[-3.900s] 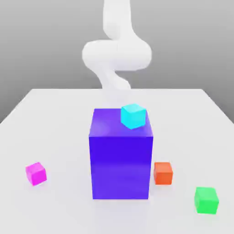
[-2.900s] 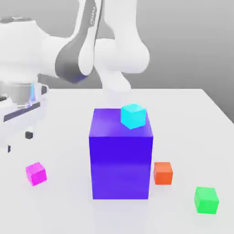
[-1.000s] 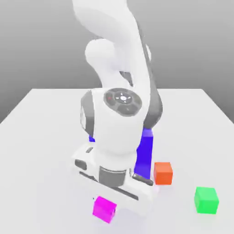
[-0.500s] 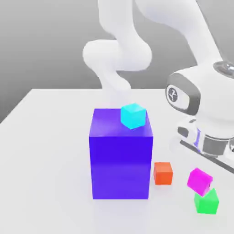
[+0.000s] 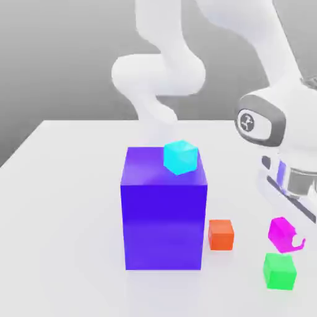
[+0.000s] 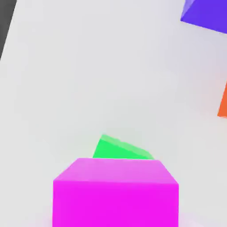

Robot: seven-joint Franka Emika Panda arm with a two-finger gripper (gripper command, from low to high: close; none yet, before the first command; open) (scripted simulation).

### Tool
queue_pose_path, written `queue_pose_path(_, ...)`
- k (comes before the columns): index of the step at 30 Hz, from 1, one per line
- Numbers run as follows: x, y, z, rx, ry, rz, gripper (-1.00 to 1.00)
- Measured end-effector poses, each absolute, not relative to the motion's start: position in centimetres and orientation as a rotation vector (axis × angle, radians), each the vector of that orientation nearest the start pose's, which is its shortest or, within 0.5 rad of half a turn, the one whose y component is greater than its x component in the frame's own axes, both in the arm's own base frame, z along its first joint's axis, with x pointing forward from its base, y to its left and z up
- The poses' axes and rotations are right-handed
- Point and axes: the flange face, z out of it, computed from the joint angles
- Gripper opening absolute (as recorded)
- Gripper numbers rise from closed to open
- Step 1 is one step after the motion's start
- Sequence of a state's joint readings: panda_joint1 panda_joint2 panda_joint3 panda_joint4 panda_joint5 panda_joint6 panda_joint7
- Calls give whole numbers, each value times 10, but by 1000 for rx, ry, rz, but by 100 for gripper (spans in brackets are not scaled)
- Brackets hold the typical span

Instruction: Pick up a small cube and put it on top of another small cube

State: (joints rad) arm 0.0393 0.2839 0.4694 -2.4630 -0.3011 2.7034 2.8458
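My gripper (image 5: 286, 238) is shut on the small magenta cube (image 5: 281, 233) and holds it in the air at the exterior view's right. The small green cube (image 5: 279, 270) rests on the white table just below it, with a small gap between the two. In the hand view the magenta cube (image 6: 115, 192) sits close in front, and the green cube (image 6: 119, 149) peeks out from behind it, mostly covered.
A tall blue-violet block (image 5: 163, 208) stands mid-table with a cyan cube (image 5: 180, 156) on its top corner. An orange cube (image 5: 221, 234) lies between the block and the green cube. The arm's white body rises behind and to the exterior view's right.
The gripper carried the magenta cube from the front left across to the right. Over the last half second it shifted slightly right and up, ending over the green cube.
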Motion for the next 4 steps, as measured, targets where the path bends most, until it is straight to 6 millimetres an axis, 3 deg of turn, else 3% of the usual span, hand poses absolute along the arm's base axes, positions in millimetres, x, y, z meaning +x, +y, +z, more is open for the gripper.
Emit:
queue_pose_path(1,407,250,185,-1591,2706,1,100)
queue_pose_path(4,407,250,185,-1591,2706,1,100)
